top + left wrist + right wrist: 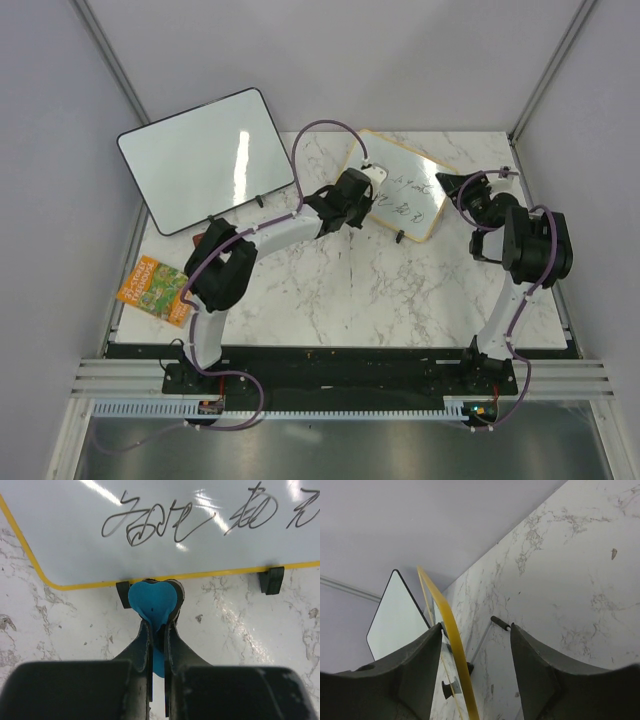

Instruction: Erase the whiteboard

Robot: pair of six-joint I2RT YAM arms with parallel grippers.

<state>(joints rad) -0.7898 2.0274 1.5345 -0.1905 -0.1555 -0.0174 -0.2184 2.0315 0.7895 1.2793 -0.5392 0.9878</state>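
Marble table (380, 290) carries the whiteboard (410, 190) near its far right corner, long axis slanting from far edge toward right edge, handwriting intact. The left gripper (159, 627) is at the board's near edge, pinched tight on a blue eraser (152, 600). The right gripper (475, 630) gapes wide, astride the frame's right end.

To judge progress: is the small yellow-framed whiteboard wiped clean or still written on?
Still written on: dark handwriting crosses the whiteboard, clear in the left wrist view.
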